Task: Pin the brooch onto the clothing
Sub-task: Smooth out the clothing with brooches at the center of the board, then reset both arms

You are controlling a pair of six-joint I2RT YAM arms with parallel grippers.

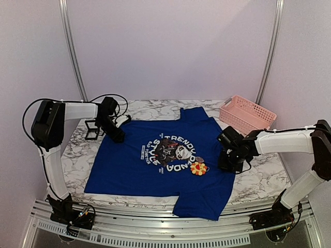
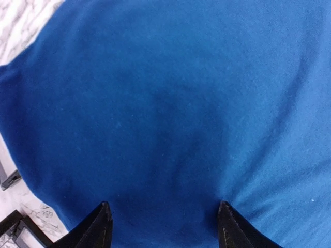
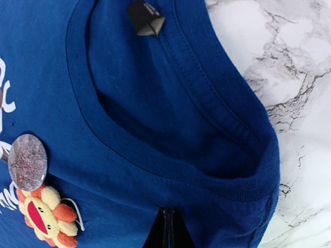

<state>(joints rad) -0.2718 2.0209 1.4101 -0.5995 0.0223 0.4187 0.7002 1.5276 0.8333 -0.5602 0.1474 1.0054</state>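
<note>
As right end effector (image 3: 165,213) touches shirt (image 3: 129,103), closed

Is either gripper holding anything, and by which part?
Right gripper appears to pinch the T-shirt at its collar rim; left gripper is open, holding nothing.

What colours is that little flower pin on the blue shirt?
Small flower-shaped brooch: yellow and orange petals around a yellow-and-red centre; clearest in right wrist view.

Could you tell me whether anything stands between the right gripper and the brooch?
Nothing visible does: only bare shirt lies between the shut right gripper and the brooch. The grey disc sits beside the brooch, off that line.
</note>
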